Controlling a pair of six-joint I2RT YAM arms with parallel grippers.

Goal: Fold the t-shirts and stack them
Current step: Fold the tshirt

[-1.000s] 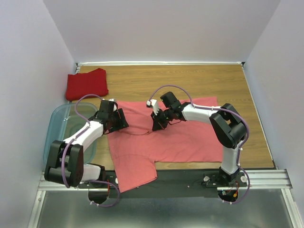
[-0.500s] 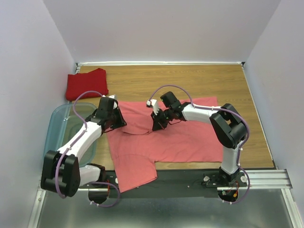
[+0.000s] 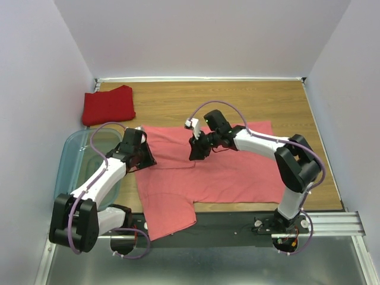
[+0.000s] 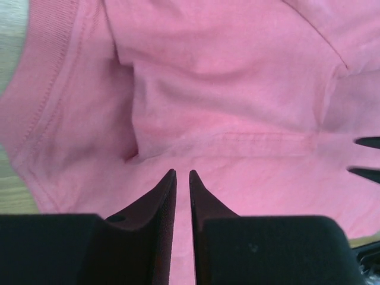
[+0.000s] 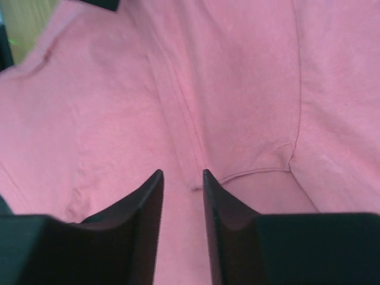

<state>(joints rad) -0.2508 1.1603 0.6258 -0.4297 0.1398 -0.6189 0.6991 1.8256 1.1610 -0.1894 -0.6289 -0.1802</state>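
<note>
Where the wooden table runs between pale walls, the salmon-pink t-shirt takes up most of its near half, spread flat from left of centre to the right. One flap at the near left hangs over the table's near edge onto the dark rail. Creases and a low fold line show in its left part, and the right part lies smoother. On the table's left side sits the clear bluish plastic bin, just beside the left arm. The deep red t-shirt lies as a compact folded bundle in the far left corner, well apart from the pink one and touched by neither arm. The left gripper is down at the pink shirt's left edge. Its jaws are drawn nearly together with only a thin slit between them, the tips are just above the cloth, and pink fabric shows through the slit, so it reads as holding nothing. A ribbed hem band curves along the left of that wrist view, with bare wood beyond it. The right gripper is over the shirt's far middle. Its jaws stand plainly apart, with nothing pinched and pink cloth visible through the gap. A stitched seam runs down toward that gap, and a small folded corner lies just right of it.
</note>
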